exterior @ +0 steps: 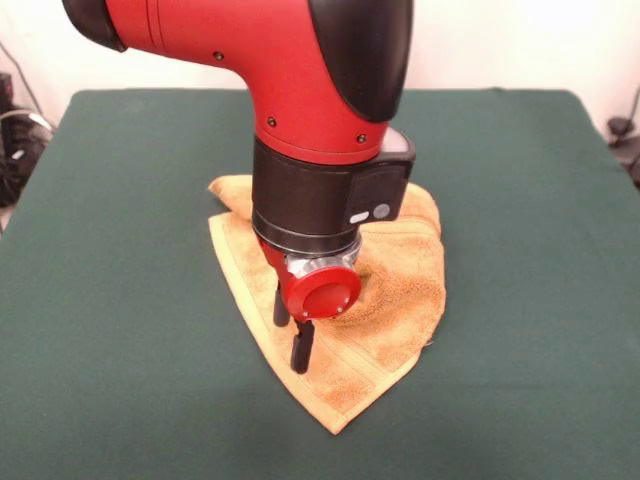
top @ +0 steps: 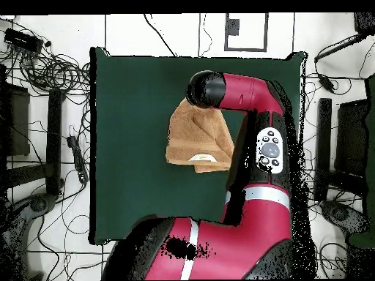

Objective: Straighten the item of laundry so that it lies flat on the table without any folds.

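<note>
Behind the desk's far edge, a plain pale wall (exterior: 520, 45), evenly lit. Off the far left corner in the front view, black gear and cables (exterior: 18, 140); off the far right corner, more dark equipment (exterior: 625, 140). From overhead, a light tiled floor (top: 146, 33) with dark seams, strewn with loops of black cable (top: 51, 69) along one side of the desk. Also there, a dark stand (top: 53, 143) and a black power strip (top: 22, 38) near the corner. Along the opposite side, dark furniture (top: 355, 146), more cables.
</note>
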Controlling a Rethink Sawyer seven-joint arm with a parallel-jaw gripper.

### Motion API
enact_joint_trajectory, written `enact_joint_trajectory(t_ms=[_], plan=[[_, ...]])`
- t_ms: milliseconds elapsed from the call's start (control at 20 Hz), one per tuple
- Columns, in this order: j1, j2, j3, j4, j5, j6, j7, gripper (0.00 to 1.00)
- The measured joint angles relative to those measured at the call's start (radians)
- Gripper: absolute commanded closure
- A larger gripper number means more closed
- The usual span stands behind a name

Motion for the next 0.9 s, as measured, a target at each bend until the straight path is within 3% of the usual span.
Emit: enact_joint_trajectory(t_ms=[200,350,500,750,800,900], plan=[[-0.05,-0.034,0.067,0.024,-0.064,-0.074,-0.05,0.0],[-0.118,-0.067,0.127,0.032,-0.141,-0.157,-0.165,0.0],[-0.144,-0.077,0.144,0.028,-0.172,-0.156,-0.236,0.0],[-0.156,-0.078,0.151,-0.028,-0.224,0.0,-0.415,0.0],[-0.152,-0.076,0.153,-0.057,-0.237,0.1,-0.489,0.0],[-0.145,-0.074,0.153,-0.081,-0.241,0.179,-0.54,0.0]])
